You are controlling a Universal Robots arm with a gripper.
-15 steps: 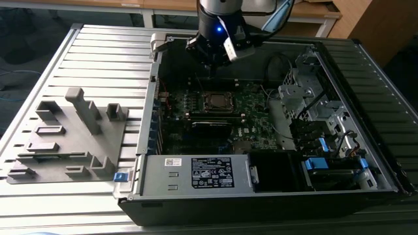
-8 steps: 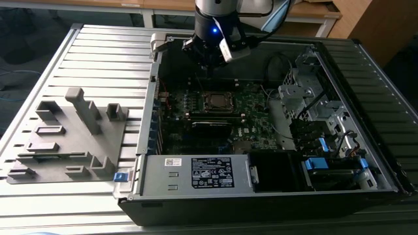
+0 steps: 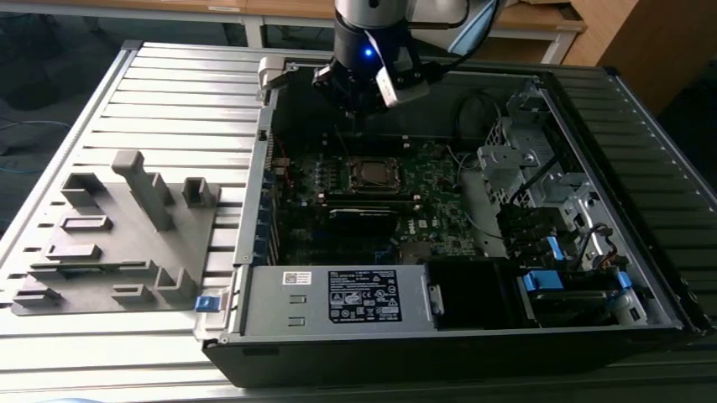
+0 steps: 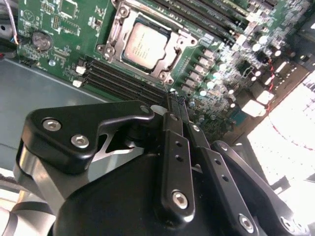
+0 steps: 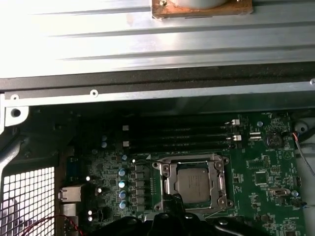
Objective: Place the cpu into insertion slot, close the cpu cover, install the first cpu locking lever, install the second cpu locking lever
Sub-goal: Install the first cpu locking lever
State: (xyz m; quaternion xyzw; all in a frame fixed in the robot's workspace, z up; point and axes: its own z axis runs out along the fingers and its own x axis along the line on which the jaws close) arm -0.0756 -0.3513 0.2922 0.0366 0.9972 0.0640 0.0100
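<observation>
The gripper (image 4: 176, 102) hangs over the motherboard (image 4: 64, 22), above its memory slots (image 4: 118, 81), with its fingers pressed together and holding nothing. The cpu (image 4: 146, 45) lies flat in the middle of the motherboard, and the cpu cover (image 4: 113, 32) lies down around it like a frame. The cover is probably thin, stiff, slippery metal, best pushed at its edge. The chip beneath looks light and fragile.

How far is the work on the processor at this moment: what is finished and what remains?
Done: the chip sits in place on the board, and the cover frame looks lowered around it. In hand: nothing; the end effector hangs shut and empty above the board, near the chip. Left: possibly both locking steps; I cannot tell whether they are done.
</observation>
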